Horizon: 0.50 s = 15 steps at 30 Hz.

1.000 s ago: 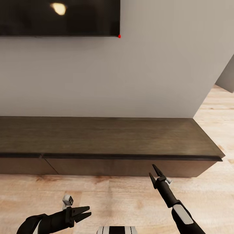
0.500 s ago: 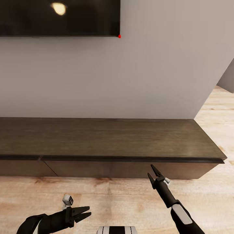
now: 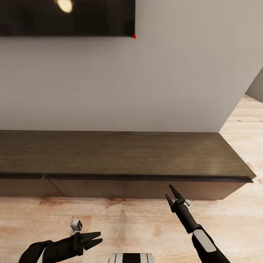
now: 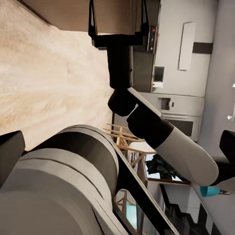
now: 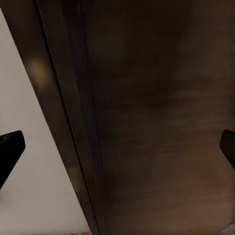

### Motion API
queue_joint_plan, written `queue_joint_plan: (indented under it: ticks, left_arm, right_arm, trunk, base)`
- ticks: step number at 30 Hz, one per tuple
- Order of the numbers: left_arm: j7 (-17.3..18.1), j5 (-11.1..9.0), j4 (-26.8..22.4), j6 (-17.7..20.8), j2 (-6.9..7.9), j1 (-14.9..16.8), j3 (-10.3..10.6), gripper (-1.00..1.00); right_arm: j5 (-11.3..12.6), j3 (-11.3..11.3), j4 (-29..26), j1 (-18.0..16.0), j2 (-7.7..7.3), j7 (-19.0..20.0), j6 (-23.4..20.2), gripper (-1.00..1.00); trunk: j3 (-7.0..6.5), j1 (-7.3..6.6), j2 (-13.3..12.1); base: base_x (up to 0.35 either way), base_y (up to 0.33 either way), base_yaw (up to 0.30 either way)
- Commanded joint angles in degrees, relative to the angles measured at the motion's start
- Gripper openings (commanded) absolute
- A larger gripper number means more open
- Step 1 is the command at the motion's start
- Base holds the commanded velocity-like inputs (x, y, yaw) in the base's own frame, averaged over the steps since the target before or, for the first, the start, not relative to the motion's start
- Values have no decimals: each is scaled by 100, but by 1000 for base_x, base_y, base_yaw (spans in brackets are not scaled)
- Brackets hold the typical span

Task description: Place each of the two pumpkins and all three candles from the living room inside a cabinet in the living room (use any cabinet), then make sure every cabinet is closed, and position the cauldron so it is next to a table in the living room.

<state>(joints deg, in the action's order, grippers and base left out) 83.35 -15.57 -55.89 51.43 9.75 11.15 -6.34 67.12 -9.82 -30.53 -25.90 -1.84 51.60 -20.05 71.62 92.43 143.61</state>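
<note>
The cabinet (image 3: pixel 120 153) is a long low dark brown unit against the wall, and all its visible drawer fronts sit flush and closed. My right gripper (image 3: pixel 170 192) is open with nothing in it, pointing at the drawer front just below the top's lip. The right wrist view has that dark front (image 5: pixel 156 117) very close between the spread fingertips (image 5: pixel 11 147). Low on the left, over the floor, my left gripper (image 3: pixel 99 236) is open and empty. Its wrist view looks across at the right gripper (image 4: pixel 117 17). The pumpkins, candles, cauldron and table are out of view.
A dark wall-mounted screen (image 3: pixel 65 18) hangs above the cabinet on a pale wall. Light wood floor (image 3: pixel 128 219) runs between me and the cabinet. The cabinet's right end (image 3: pixel 250 178) meets open floor by a wall corner. My base (image 3: pixel 131 258) shows at the bottom edge.
The whole head view has shifted slightly, so the camera moved a little. The right gripper has edged slightly left and lower against the cabinet front. The left gripper has held still.
</note>
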Motion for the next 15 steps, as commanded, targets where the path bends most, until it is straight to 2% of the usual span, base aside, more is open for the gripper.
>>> queue_joint_plan:
  ticks: [1, 7, 15]
  left_arm:
    - [14, -7, -1, 60, 1, 1, 1, 100]
    - [14, -7, -2, 60, 1, 1, 2, 100]
    - [14, -7, -1, 60, 1, 1, 1, 100]
  right_arm:
    - [47, -2, 3, -2, 0, 8, -51, 100]
    - [47, -2, 3, -2, 0, 23, -51, 100]
    - [42, -2, -8, -2, -7, 296, -51, 100]
  trunk:
    - [26, 1, 3]
    - [159, 17, 11]
    - [159, 17, 11]
  base:
    - [0, 0, 0]
    - [0, 0, 0]
    - [0, 0, 0]
